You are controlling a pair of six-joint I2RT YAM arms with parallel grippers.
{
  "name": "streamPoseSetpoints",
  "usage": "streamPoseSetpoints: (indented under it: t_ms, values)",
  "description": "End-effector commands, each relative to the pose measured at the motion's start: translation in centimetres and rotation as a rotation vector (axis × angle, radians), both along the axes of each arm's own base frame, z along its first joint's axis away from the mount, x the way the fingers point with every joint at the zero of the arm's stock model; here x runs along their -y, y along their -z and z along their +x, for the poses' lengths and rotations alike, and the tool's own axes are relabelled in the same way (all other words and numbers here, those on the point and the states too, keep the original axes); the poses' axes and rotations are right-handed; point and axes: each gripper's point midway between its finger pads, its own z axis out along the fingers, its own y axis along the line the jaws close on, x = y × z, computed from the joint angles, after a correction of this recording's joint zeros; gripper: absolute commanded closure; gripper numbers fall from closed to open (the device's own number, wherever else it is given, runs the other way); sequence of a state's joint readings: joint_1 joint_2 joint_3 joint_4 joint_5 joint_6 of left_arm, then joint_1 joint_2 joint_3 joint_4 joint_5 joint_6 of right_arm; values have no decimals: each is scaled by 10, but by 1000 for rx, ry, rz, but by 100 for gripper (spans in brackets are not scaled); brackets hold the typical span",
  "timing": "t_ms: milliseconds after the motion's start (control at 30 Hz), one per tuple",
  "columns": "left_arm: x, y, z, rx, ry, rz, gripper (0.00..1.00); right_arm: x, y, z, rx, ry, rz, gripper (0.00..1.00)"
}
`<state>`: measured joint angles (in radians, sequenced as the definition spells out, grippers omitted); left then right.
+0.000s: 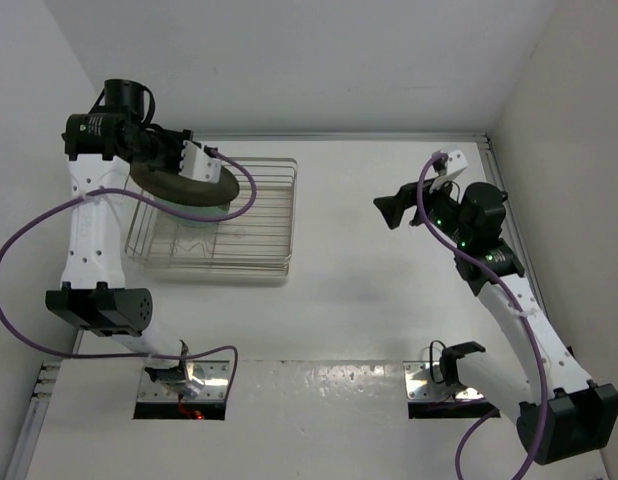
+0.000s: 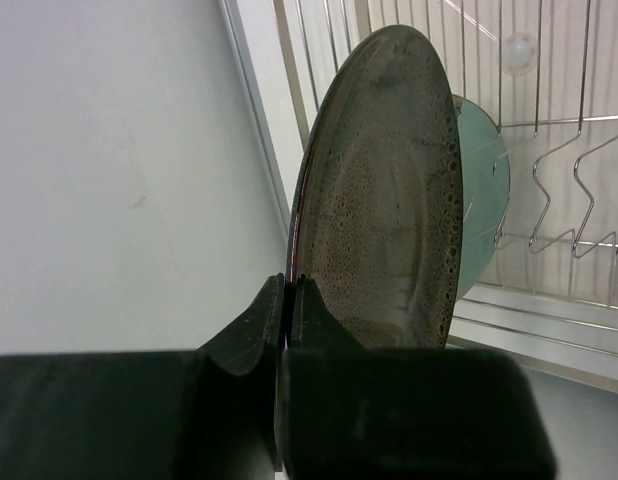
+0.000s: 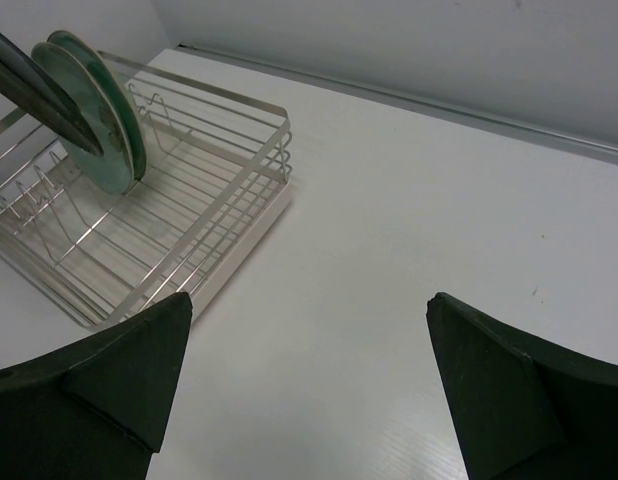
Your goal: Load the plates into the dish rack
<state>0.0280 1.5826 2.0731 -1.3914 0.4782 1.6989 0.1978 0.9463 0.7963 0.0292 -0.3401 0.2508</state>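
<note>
Top view: left gripper (image 1: pixel 194 168) has its jaws clamped on the rim of the brown plate (image 1: pixel 174 187), held on edge over the far-left end of the dish rack (image 1: pixel 274 215). The right gripper (image 1: pixel 394 212) hovers well apart to the right above the counter (image 1: pixel 339 320), jaws apart and empty. Left wrist view: jaws pinch the plate's near rim; the plate is upright, just beside a mint plate (image 2: pixel 486 195) standing in the slots. Right wrist view: what look like two mint plates (image 3: pixel 104 135) are racked at far left, with the brown one just beside them. Step looks like slotting the last plate. Next move likely calls for lowering it upright into a free slot, then releasing. Cannot tell if its lower edge touches the wires.
</note>
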Motion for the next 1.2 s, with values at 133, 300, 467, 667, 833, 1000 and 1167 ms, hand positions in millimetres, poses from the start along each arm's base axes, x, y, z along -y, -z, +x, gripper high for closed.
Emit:
streamPoseSetpoints:
  t_ms: [133, 300, 467, 667, 833, 1000, 1167]
  values:
    - [8, -41, 13, 224, 142, 60, 100, 2, -16, 5, 57, 19, 18, 0]
    - [2, -45, 13, 229, 118, 64, 100, 0, -19, 9, 54, 10, 24, 0]
    - [-3, -17, 13, 149, 100, 80, 100, -2, -22, 12, 59, 5, 34, 0]
    - [-24, 11, 20, 85, 68, 145, 100, -3, -23, 13, 57, -1, 40, 0]
    - [-45, 18, 36, 95, 21, 140, 100, -3, -18, 11, 44, 0, 42, 0]
    - [-48, 59, 52, 45, -10, 108, 100, -5, -13, 13, 23, -4, 52, 0]
    - [-51, 72, 69, 82, -73, 65, 87, -9, -15, 14, 11, -18, 65, 0]
